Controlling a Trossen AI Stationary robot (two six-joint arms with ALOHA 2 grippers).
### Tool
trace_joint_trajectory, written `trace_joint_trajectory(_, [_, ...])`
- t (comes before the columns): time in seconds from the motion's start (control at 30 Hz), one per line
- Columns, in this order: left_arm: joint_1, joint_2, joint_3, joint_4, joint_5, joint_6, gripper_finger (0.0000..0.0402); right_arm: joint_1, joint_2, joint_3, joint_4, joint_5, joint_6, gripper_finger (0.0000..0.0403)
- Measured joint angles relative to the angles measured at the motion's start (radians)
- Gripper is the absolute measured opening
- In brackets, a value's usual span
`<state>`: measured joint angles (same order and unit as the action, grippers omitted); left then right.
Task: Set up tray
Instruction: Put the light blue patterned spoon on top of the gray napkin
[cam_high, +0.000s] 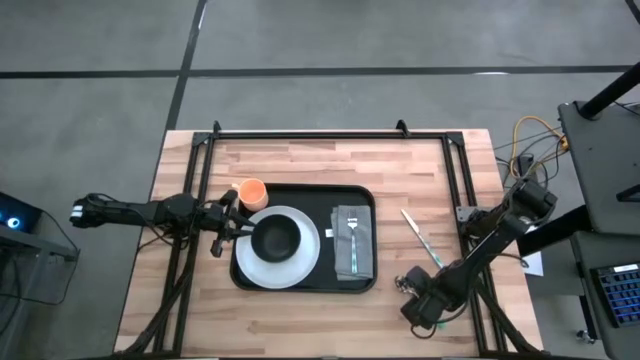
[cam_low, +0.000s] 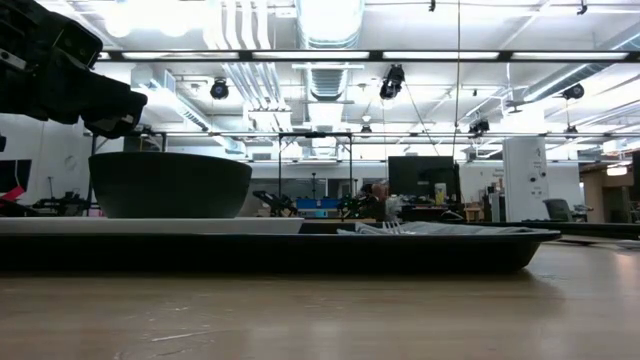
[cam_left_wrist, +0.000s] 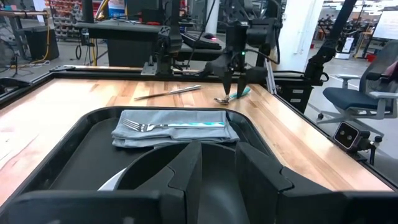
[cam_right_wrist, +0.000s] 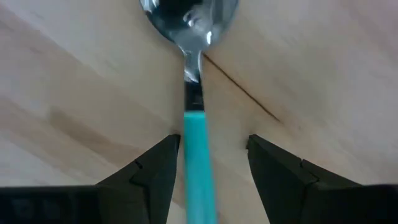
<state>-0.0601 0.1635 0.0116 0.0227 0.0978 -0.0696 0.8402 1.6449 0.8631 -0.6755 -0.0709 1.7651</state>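
Tray (cam_high: 304, 195) sits mid-table (cam_high: 300, 320). On it: white plate (cam_high: 262, 268) with black bowl (cam_high: 276, 238) on top, plus grey napkin (cam_high: 353, 262) with a fork (cam_high: 353, 232) lying on it. Orange cup (cam_high: 251, 192) at the tray's far left corner. Left gripper (cam_high: 236, 226) is at the bowl's left side, fingers (cam_left_wrist: 255, 174) apart over the bowl rim. Right gripper (cam_high: 412, 290) is low on the table right of the tray, fingers (cam_right_wrist: 273, 171) apart straddling a teal-handled spoon (cam_right_wrist: 196, 112), not clamped. A knife (cam_high: 419, 238) lies on the table between tray and right arm.
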Motion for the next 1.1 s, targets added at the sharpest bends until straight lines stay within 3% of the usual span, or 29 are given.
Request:
trace_joint_trajectory(0.33, [0.000,0.000,0.000,0.000,0.000,0.000,0.0080,0.000,0.033,0.005,0.009,-0.019,-0.011,0.0164])
trace_joint_trajectory(0.7, [0.000,0.000,0.000,0.000,0.000,0.000,0.0080,-0.001,0.032,0.024,0.033,-0.042,0.078,0.0031])
trace_joint_trajectory(1.1, [0.000,0.000,0.000,0.000,0.000,0.000,0.0080,-0.005,0.008,0.025,0.067,-0.026,0.333,0.0031])
